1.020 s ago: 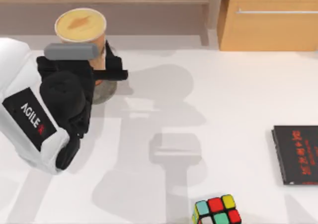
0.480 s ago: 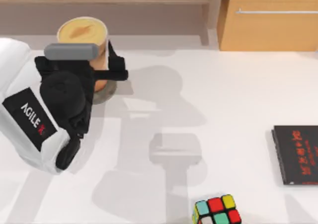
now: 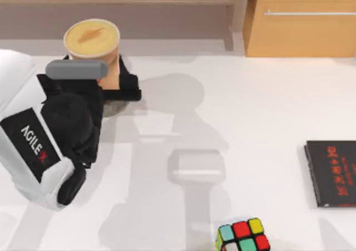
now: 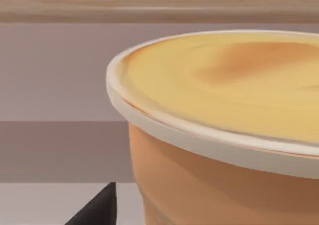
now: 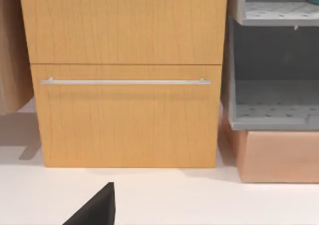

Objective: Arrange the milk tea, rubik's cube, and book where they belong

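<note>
The milk tea (image 3: 92,39), an orange-tan cup with a pale yellow lid, stands upright at the table's back left, and its lid looms close in the left wrist view (image 4: 224,85). My left gripper (image 3: 100,79) is open around its lower body, one black finger (image 3: 131,87) on the cup's right side. A gap shows between a fingertip (image 4: 97,207) and the cup wall. The rubik's cube (image 3: 242,235) sits at the front edge, right of centre. The book is at the right edge. My right arm's fingertip (image 5: 97,207) points at a wooden drawer front (image 5: 124,115).
A thin black book with red lettering (image 3: 332,173) lies at the right edge. A wooden cabinet with a metal handle (image 3: 303,20) stands at the back right, a low wooden shelf (image 3: 122,0) behind the cup. A grey shelf unit (image 5: 274,110) stands beside the cabinet.
The cup has come down a little and now stands on the table. My left arm has drawn back slightly toward the front left while the cup stays put.
</note>
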Action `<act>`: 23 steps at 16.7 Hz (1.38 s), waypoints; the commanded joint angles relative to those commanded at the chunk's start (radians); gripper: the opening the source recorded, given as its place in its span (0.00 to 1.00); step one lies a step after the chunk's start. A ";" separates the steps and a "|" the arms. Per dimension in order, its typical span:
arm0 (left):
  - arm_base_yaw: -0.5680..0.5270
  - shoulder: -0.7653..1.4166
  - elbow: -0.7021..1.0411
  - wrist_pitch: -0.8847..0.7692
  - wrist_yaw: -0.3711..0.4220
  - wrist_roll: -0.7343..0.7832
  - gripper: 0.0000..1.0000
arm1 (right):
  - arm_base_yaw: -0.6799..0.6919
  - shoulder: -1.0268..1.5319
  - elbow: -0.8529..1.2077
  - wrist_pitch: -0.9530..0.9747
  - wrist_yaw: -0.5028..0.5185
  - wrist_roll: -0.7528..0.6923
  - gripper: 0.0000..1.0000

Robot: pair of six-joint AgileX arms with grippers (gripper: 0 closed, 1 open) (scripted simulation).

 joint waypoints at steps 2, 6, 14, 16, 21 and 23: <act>-0.011 -0.011 -0.027 0.021 -0.007 -0.002 1.00 | 0.000 0.000 0.000 0.000 0.000 0.000 1.00; -0.007 -0.009 -0.025 0.015 -0.006 -0.002 1.00 | 0.000 0.000 0.000 0.000 0.000 0.000 1.00; -0.031 -0.272 -0.093 -0.174 -0.034 0.001 1.00 | 0.000 0.000 0.000 0.000 0.000 0.000 1.00; -0.033 -0.288 -0.098 -0.188 -0.036 0.001 1.00 | 0.000 0.000 0.000 0.000 0.000 0.000 1.00; -0.031 -0.292 -0.084 -0.195 -0.033 -0.006 1.00 | 0.000 0.000 0.000 0.000 0.000 0.000 1.00; -0.048 -0.312 -0.033 -0.244 -0.026 -0.041 1.00 | 0.000 0.000 0.000 0.000 0.000 0.000 1.00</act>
